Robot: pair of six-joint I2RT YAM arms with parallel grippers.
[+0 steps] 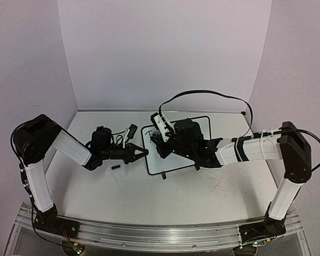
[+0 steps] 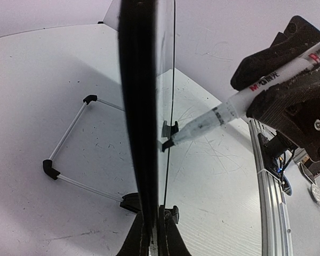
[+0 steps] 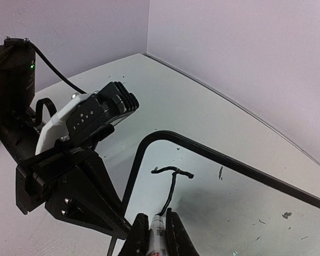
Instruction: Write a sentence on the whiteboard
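- Back wall (image 1: 165,53): plain pale panel with a lavender tint.
- Left wall (image 1: 21,64) and right wall (image 1: 304,64): same finish, angled in to meet the back.
- Tabletop (image 1: 165,197): white, scratched, dark specks.
- Aluminium rail (image 1: 160,234) runs along the near edge.
- Light: even, with soft shadows; source possibly overhead.

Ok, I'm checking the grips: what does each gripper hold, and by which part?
The left gripper clamps the whiteboard by its left edge; the right gripper holds the marker by its barrel.
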